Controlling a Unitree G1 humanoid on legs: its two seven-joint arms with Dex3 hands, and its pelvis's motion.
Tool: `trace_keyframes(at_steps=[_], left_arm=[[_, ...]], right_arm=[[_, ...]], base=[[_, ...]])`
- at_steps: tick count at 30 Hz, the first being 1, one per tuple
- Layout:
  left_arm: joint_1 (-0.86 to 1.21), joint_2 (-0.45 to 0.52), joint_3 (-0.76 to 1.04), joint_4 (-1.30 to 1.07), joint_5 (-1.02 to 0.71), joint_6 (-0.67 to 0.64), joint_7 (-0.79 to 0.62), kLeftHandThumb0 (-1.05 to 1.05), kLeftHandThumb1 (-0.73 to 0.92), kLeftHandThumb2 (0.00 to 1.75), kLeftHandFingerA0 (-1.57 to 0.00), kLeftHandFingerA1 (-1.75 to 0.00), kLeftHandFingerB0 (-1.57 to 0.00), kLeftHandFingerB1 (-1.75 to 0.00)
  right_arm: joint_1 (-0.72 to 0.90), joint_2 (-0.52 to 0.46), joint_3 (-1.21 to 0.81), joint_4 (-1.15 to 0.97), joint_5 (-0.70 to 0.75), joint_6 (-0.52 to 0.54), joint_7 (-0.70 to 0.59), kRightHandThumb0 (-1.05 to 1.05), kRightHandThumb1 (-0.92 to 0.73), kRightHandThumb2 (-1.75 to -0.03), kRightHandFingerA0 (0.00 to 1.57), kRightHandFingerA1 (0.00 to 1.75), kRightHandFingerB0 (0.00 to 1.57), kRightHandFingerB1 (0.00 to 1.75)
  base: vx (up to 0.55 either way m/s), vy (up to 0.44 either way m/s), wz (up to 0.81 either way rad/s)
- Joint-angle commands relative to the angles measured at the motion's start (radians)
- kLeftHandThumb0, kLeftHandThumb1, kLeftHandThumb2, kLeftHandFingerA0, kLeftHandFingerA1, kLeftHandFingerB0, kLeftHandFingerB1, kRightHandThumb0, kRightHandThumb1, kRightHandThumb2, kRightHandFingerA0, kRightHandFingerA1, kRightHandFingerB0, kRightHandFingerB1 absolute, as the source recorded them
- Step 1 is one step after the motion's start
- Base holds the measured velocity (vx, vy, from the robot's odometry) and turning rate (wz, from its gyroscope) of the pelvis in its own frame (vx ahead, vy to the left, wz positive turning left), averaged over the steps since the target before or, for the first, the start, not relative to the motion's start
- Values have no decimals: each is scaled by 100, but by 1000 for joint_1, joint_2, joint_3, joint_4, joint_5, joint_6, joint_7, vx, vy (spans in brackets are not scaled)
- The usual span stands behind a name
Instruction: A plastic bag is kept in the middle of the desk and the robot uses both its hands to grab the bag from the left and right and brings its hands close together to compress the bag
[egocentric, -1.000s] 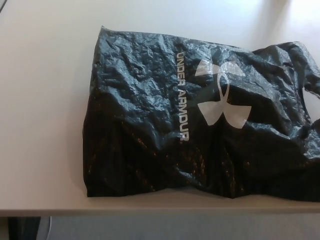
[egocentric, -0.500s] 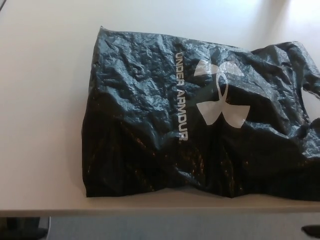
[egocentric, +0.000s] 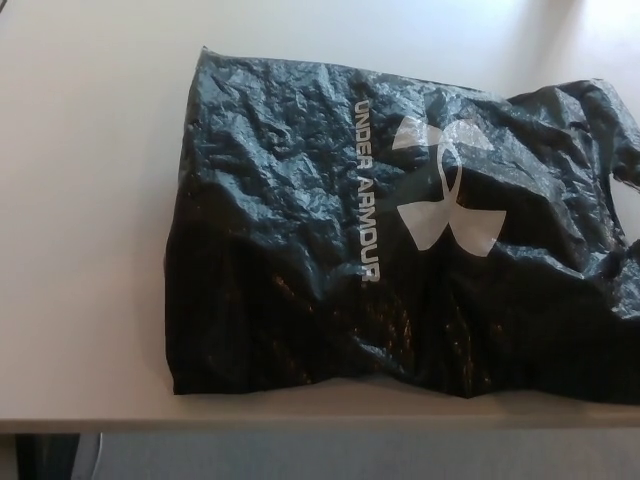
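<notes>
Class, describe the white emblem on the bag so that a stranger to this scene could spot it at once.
On the pale desk lies a crumpled black plastic bag. Near its middle, right of the white lettering, sits the emblem: two crossed curved shapes, its only picture-like mark.
</notes>
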Motion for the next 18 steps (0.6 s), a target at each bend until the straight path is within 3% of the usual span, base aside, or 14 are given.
trace_keyframes(at_steps=[1, 4, 8, 12, 18], left_arm=[[-379, 145, -23, 327, 98, 72, 90, -39, 68, 60, -91, -115, -79, -78], [-435, 94, -70, 479, 135, -12, 98, -36, 69, 61, -84, -123, -75, -85], [-456, 23, -113, 612, 185, -66, 147, -34, 69, 63, -80, -130, -73, -88], [-463, -58, -140, 711, 171, -65, 180, -35, 68, 62, -88, -132, -74, -88], [-437, -198, -161, 851, 116, -31, 201, -26, 72, 63, -79, -130, -72, -85]], right_arm=[[-347, -106, -32, 193, 74, 168, 10, -30, -67, -59, 89, 87, 78, 68], [-418, -73, 0, 357, 29, 121, 4, -34, -66, -59, 93, 81, 78, 66], [-429, -54, 41, 473, -83, 150, -45, -32, -66, -59, 94, 71, 78, 61], [-426, 3, 59, 585, -89, 162, -83, -26, -63, -58, 95, 74, 79, 62], [-416, 52, 116, 819, -149, 120, -156, -24, -63, -58, 94, 75, 78, 61]], base=[[0, 0, 0], [0, 0, 0], [0, 0, 0], [0, 0, 0], [0, 0, 0]])
